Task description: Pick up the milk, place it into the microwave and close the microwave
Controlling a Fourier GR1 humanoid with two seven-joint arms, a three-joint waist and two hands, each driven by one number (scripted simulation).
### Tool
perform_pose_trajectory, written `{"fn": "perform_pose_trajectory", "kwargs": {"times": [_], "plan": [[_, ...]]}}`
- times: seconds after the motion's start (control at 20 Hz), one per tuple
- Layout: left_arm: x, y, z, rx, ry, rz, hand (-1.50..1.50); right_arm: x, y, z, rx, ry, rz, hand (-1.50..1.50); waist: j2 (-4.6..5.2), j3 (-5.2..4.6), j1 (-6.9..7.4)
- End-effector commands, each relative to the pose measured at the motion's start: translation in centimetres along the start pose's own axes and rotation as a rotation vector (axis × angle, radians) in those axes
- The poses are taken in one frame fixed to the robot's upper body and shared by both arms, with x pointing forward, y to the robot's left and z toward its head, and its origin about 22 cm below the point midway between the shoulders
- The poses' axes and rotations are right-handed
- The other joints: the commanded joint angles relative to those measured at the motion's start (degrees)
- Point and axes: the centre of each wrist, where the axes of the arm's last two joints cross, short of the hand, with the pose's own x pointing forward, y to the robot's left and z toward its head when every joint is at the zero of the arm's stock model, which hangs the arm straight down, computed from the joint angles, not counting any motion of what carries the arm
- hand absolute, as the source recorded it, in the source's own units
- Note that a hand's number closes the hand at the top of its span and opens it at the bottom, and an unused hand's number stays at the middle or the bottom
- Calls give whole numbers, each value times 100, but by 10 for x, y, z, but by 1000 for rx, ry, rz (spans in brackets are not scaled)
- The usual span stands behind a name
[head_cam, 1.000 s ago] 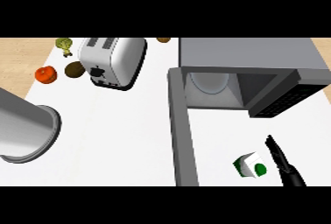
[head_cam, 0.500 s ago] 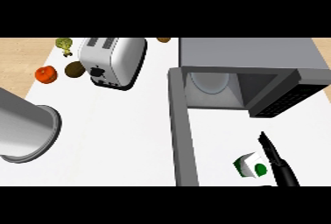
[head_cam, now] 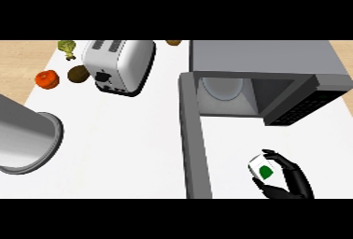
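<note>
White counter: toaster, microwave, tomato, steel pot.

This is a kitchen, such as one finds in a home. A white table edged by pale wood carries a chrome two-slot toaster and a grey microwave whose door stands swung open, showing a round glass turntable inside and a dark keypad panel at its side. Food lies near the toaster, a red tomato, a brown kiwi-like fruit and a greenish piece of produce, and a large steel pot stands at the left.
</note>
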Motion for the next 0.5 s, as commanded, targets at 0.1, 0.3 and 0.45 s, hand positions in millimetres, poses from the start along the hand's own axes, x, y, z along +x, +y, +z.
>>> {"fn": "perform_pose_trajectory", "kwargs": {"times": [0.1,0.3,0.45], "plan": [[29,-13,3,-69,-103,60,-150,-6,21,-5,67,-114,-42,150,26,84,117],[21,-16,0,-40,-113,61,-150,1,37,-38,45,-135,-105,150,41,76,47],[19,-14,-4,-51,-103,62,-150,14,27,-72,-54,-140,-119,150,64,79,58]]}}
